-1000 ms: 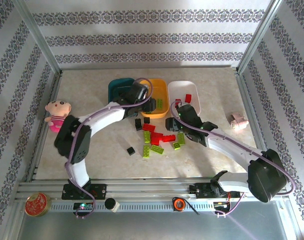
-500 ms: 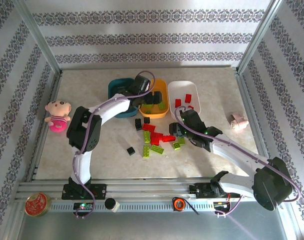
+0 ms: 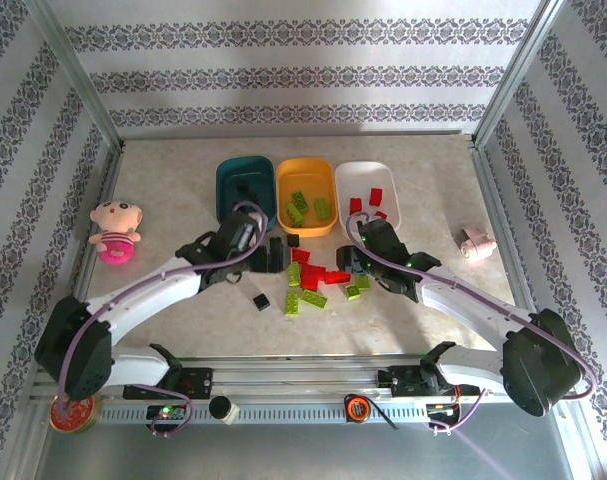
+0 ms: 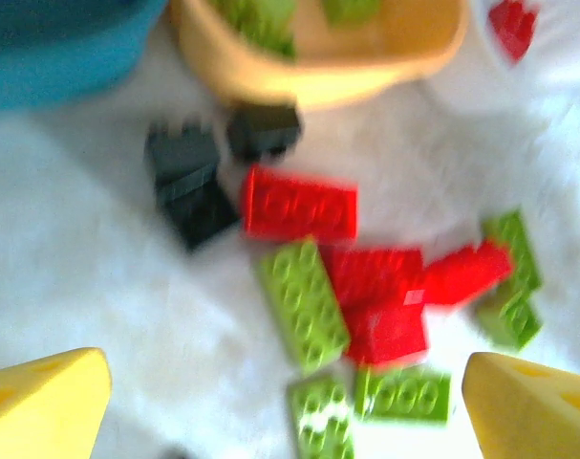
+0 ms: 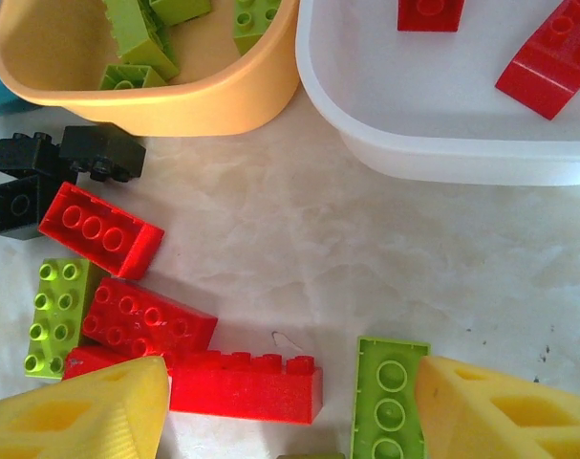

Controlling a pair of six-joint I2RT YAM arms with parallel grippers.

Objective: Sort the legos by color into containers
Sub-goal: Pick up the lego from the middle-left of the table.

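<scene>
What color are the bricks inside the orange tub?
Lime green bricks in the orange tub, clearest in the right wrist view.

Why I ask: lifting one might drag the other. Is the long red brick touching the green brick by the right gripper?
Apart. The right wrist view shows bare table between the long red brick and the green brick.

High rear overview; both wrist views close above shared legos [image 3: 315, 273]
</scene>
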